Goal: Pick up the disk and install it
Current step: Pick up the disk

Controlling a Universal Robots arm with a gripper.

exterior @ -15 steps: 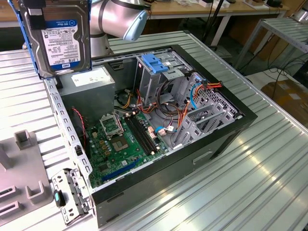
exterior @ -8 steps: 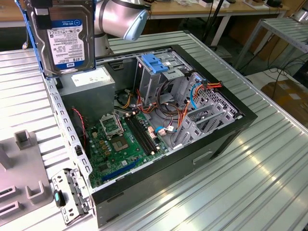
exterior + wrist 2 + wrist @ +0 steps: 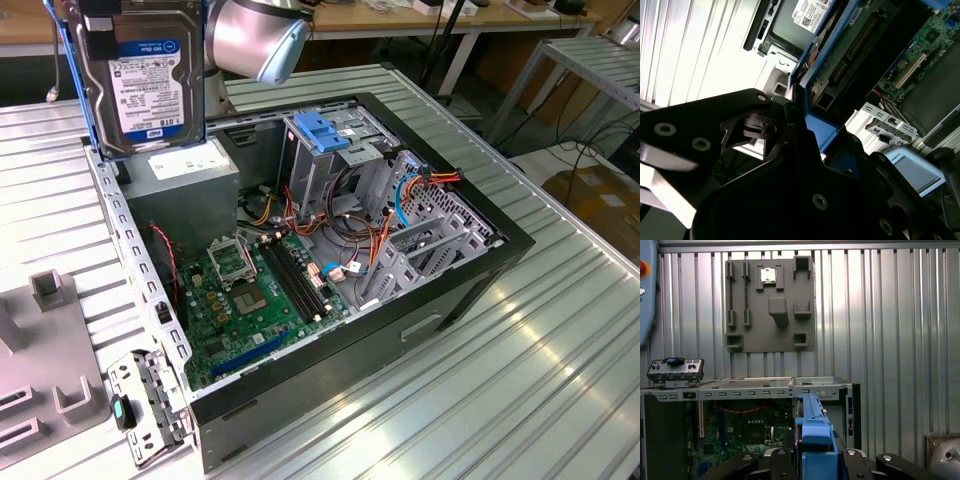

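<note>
- Ribbed metal panels form the surface [image 3: 560,330], and an open computer case [image 3: 470,290] lies on it with its motherboard [image 3: 250,290] exposed. A grey fixture plate [image 3: 40,350] sits at the exterior view's left.
- The disk [image 3: 150,80] hangs upright in the air, clear of the surface, over the case's corner at the exterior view's left. It is above the grey power supply [image 3: 185,170], with its label facing the exterior camera.
- In the first wrist view the hand [image 3: 814,456] is pressed onto the disk's blue end, its black fingers [image 3: 777,460] on either side of the plastic tab.
- The second wrist view shows the blue rail [image 3: 825,65] running away from the grip, with the disk's green circuit board [image 3: 855,45] beside it.
- The drive cage [image 3: 350,150] with its larger blue latch [image 3: 325,135] stands inside the case, well apart from the disk.
- Judged as an object, the disk is rigid and dense for its size, with smooth metal faces that could slip.
- It is probably sensitive to knocks, and its bare board side should not be squeezed.
- The narrow edges and the blue end look like the sound places to hold it. The plastic rails may flex a little, so an end grip leaves the long body free to swing.
</note>
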